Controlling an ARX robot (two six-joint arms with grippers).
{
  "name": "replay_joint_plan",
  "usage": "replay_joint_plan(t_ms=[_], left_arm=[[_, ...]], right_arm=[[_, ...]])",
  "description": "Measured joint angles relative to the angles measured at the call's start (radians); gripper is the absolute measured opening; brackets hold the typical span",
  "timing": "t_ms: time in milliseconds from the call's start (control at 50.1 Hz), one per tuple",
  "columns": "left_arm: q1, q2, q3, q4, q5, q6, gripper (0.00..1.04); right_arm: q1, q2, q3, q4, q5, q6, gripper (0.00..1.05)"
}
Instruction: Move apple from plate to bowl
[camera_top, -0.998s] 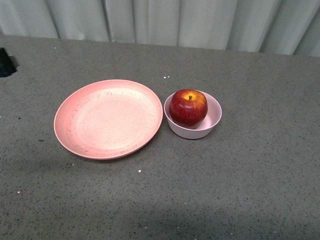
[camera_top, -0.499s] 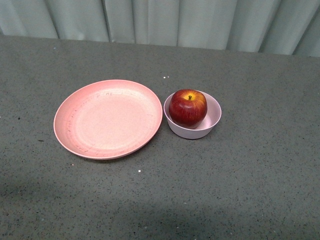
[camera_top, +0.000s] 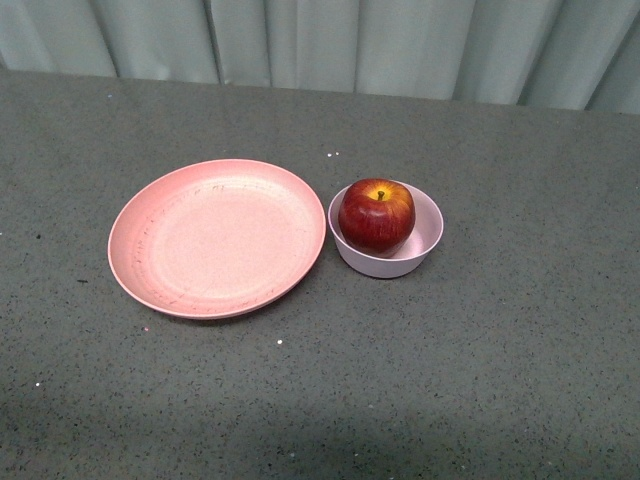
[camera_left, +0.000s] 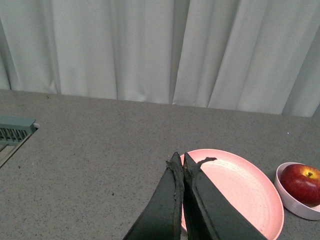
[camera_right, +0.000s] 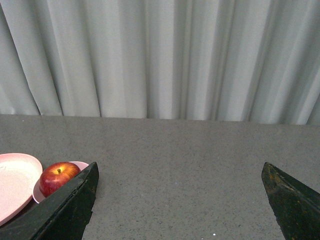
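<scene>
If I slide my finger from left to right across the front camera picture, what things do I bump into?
plate → bowl, with the apple sitting inside it.

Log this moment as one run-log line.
apple: in bowl | plate: empty, left of bowl | left tool: shut, empty | right tool: open, empty | status: transfer looks complete
</scene>
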Motion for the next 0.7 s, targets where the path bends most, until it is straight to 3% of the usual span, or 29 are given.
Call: replay_joint_plan(t_ms=[698], left_arm=[[0.001,-0.375,0.0,-0.359,0.0,0.0,0.04]], right_arm=[[0.0,0.0,0.0,0.0,0.0,0.0,0.95]])
